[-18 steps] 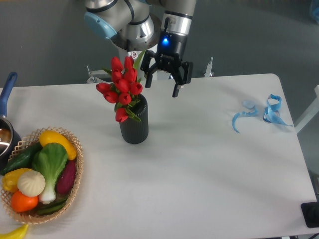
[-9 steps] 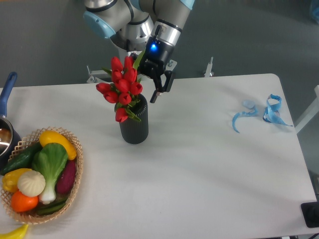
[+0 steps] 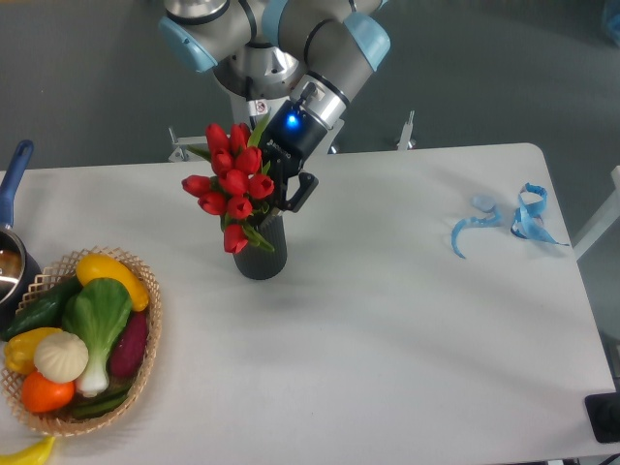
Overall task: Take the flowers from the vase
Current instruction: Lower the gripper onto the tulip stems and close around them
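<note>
The arm reaches down from the upper middle, its grey and pale-blue joints folded above the wrist, and tilts toward the lower left so that the gripper [image 3: 281, 189] sits against the right side of the flowers [image 3: 232, 189]. A blue light glows on the gripper body. One dark finger [image 3: 300, 192] shows clearly to the right of the bunch; the other is lost behind the leaves and buds, so whether the fingers are pressed onto the stems cannot be told.

The flowers are a tight cluster of glossy red tulip buds with green leaves, standing in the vase [image 3: 260, 254] near the middle-left of the white surface [image 3: 407, 339]. The bunch leans left and covers the mouth of the vase and most of its upper half; only the lower part of the black, vertically ribbed cylinder shows.

At the left edge sits a woven basket [image 3: 145, 363] of smooth plastic-looking vegetables, with a dark pot and its blue handle [image 3: 14, 174] partly out of frame above it. A curly blue ribbon [image 3: 509, 221] lies well apart at the right side of the surface.
</note>
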### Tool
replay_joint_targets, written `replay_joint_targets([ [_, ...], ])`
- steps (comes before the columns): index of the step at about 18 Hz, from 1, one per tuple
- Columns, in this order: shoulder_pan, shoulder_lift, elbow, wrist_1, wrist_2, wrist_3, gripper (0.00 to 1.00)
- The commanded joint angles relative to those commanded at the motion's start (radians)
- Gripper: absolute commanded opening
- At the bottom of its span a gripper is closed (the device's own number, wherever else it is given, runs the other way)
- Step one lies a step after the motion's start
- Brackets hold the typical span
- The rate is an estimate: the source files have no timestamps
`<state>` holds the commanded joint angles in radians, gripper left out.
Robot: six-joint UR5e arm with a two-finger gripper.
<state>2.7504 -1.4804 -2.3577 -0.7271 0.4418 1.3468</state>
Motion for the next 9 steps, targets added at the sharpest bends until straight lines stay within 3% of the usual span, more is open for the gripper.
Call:
replay_joint_targets([
  [9,0.037,0.077,0.006,-0.005,-0.096,-0.11,0.0],
])
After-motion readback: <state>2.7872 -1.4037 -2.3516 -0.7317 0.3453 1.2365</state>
